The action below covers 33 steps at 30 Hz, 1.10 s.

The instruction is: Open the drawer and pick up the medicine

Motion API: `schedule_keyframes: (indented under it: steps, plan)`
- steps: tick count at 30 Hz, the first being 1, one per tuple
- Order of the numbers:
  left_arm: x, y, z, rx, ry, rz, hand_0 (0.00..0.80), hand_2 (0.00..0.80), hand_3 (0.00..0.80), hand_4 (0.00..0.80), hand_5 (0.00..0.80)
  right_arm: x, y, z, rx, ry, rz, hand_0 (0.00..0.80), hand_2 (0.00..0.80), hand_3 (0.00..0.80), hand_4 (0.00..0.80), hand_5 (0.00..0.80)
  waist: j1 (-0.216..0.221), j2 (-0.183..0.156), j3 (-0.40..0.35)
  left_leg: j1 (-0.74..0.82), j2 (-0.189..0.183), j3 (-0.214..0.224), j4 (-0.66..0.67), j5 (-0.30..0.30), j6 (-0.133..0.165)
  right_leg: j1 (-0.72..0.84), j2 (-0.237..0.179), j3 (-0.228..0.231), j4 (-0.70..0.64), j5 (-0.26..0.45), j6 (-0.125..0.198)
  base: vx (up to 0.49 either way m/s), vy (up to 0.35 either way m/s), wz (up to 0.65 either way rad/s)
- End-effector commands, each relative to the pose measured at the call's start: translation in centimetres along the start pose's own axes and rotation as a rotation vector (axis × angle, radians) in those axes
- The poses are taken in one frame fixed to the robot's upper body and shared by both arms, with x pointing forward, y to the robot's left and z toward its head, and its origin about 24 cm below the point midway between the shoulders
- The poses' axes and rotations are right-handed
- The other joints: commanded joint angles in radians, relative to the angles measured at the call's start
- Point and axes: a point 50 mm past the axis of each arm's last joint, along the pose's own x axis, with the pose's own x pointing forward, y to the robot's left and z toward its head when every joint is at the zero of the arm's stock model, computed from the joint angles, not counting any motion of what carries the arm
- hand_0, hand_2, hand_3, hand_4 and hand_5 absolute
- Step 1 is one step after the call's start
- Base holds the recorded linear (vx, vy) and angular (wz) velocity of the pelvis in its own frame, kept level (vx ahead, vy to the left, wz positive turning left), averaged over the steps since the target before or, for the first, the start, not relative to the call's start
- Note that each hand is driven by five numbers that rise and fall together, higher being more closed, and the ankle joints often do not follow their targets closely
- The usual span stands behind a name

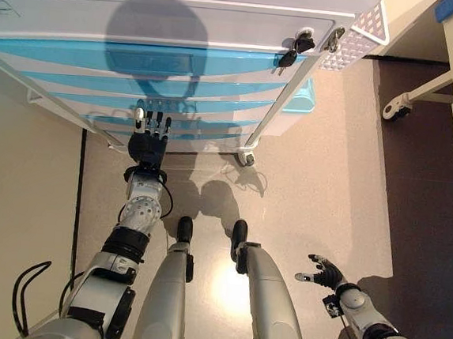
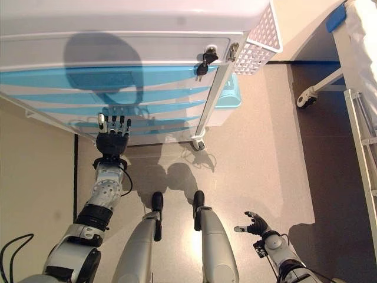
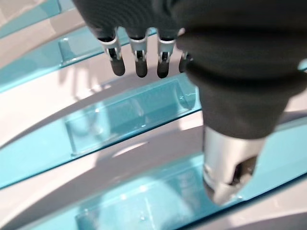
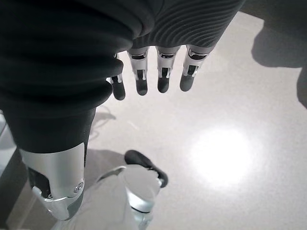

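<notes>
White wheeled cabinet (image 1: 223, 26) with translucent blue drawer fronts (image 1: 99, 79) fills the upper part of both eye views, top edge cut off by the frame. All drawers look closed, fronts flush in a stack; lowest ones partly hidden behind the left hand. Medicine not visible anywhere, so presumably inside a shut drawer; can't tell which. White perforated plastic basket (image 2: 256, 44) hangs off the cabinet's right side, only part in frame. Black keys (image 1: 296, 49) dangle from a lock at the top drawer's right corner. White-framed wheeled bed (image 2: 353, 88) at far right, mostly cut off. Left hand (image 1: 148, 143) raised in front of the lower drawers, fingers (image 3: 139, 57) straight and slightly apart, holding nothing; contact with the fronts can't be judged. Right hand (image 1: 324, 273) low over the beige floor (image 1: 329, 171), well away from the cabinet, fingers loosely extended, empty.
</notes>
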Motion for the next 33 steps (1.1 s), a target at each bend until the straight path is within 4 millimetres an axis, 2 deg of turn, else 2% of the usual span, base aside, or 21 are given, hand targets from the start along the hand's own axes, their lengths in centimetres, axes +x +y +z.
schedule_keyframes:
  steps: [1, 3, 4, 5, 6, 7, 9, 22, 30, 33]
  plan:
    - [2.3, -16.0, 0.6, 0.121, -0.081, -0.667, 0.0, 0.0, 0.0, 0.0, 0.0, -1.7, -1.1, -4.2, -0.056, 0.131, -0.004, 0.0, 0.0, 0.0, 0.0, 0.0, -0.056, 0.061, -0.139, -0.02, -0.04, -0.012, 0.061, -0.065, 0.039, 0.027, -0.007, 0.007, -0.087, 0.111, 0.074, 0.042, -0.042, 0.0]
    - [2.1, -16.6, 0.1, 0.114, -0.07, -0.691, 0.0, 0.0, 0.0, 0.0, 0.0, -1.7, -0.9, -4.3, -0.056, 0.134, 0.002, 0.0, 0.0, 0.0, 0.0, 0.0, -0.06, 0.06, -0.143, -0.013, -0.038, -0.014, 0.057, -0.065, 0.037, 0.037, -0.005, 0.005, -0.091, 0.107, 0.073, 0.049, -0.046, 0.01]
    - [2.1, -16.6, -0.2, 0.1, -0.06, -0.69, 0.289, 0.289, 0.289, 0.289, 0.289, -1.7, -0.9, -4.3, -0.061, 0.134, 0.005, 0.0, 0.0, 0.0, 0.0, 0.0, -0.061, 0.06, -0.145, -0.012, -0.038, -0.017, 0.058, -0.065, 0.037, 0.039, -0.002, 0.006, -0.091, 0.106, 0.072, 0.054, -0.046, 0.01]
    - [2.0, -16.8, -0.3, 0.103, -0.057, -0.696, 0.42, 0.42, 0.42, 0.42, 0.42, -1.7, -0.9, -4.4, -0.059, 0.138, 0.007, 0.0, 0.0, 0.0, 0.0, 0.0, -0.062, 0.061, -0.147, -0.01, -0.037, -0.018, 0.056, -0.065, 0.037, 0.042, -0.001, 0.005, -0.092, 0.104, 0.072, 0.052, -0.045, 0.01]
    - [2.0, -16.9, -0.4, 0.1, -0.057, -0.697, 0.496, 0.496, 0.496, 0.496, 0.496, -1.7, -0.7, -4.4, -0.058, 0.139, 0.009, 0.0, 0.0, 0.0, 0.0, 0.0, -0.064, 0.06, -0.148, -0.006, -0.036, -0.02, 0.053, -0.064, 0.035, 0.044, 0.001, 0.005, -0.092, 0.102, 0.072, 0.049, -0.042, 0.0]
    - [1.9, -17.1, -0.5, 0.1, -0.059, -0.703, 0.627, 0.627, 0.627, 0.627, 0.627, -1.7, -0.7, -4.4, -0.055, 0.139, 0.009, 0.0, 0.0, 0.0, 0.0, 0.0, -0.064, 0.061, -0.149, -0.002, -0.036, -0.022, 0.048, -0.062, 0.035, 0.046, 0.001, 0.004, -0.092, 0.1, 0.072, 0.046, -0.04, 0.0]
    - [1.8, -17.4, -0.7, 0.09, -0.056, -0.713, 0.8, 0.8, 0.8, 0.8, 0.8, -1.7, -0.5, -4.5, -0.056, 0.14, 0.011, 0.0, 0.0, 0.0, 0.0, 0.0, -0.064, 0.061, -0.149, 0.005, -0.035, -0.025, 0.043, -0.06, 0.033, 0.055, 0.002, 0.002, -0.093, 0.097, 0.07, 0.048, -0.042, -0.01]
    - [1.2, -18.2, -0.3, 0.044, -0.092, -0.729, 0.8, 0.8, 0.8, 0.8, 0.8, -1.9, 0.2, -5.0, -0.052, 0.16, 0.021, 0.0, 0.0, 0.0, 0.0, 0.0, -0.059, 0.067, -0.167, 0.025, -0.037, -0.042, 0.039, -0.061, 0.023, 0.077, -0.005, -0.014, -0.067, 0.067, 0.065, 0.03, -0.022, 0.01]
    - [0.9, -16.2, 0.0, 0.025, -0.094, -0.676, 0.8, 0.8, 0.8, 0.8, 0.8, -1.6, 0.2, -4.3, -0.052, 0.138, 0.013, 0.0, 0.0, 0.0, 0.0, 0.0, -0.041, 0.067, -0.154, 0.008, -0.038, -0.05, 0.056, -0.059, 0.022, 0.059, -0.009, -0.023, -0.028, 0.053, 0.06, -0.014, -0.008, 0.04]
    - [0.7, -14.3, 0.2, 0.025, -0.088, -0.629, 0.8, 0.8, 0.8, 0.8, 0.8, -1.5, 0.2, -4.1, -0.06, 0.135, 0.009, 0.0, 0.0, 0.0, 0.0, 0.0, -0.026, 0.062, -0.137, 0.008, -0.042, -0.06, 0.065, -0.056, 0.021, 0.062, -0.014, -0.032, -0.006, 0.044, 0.054, -0.044, -0.015, 0.1]
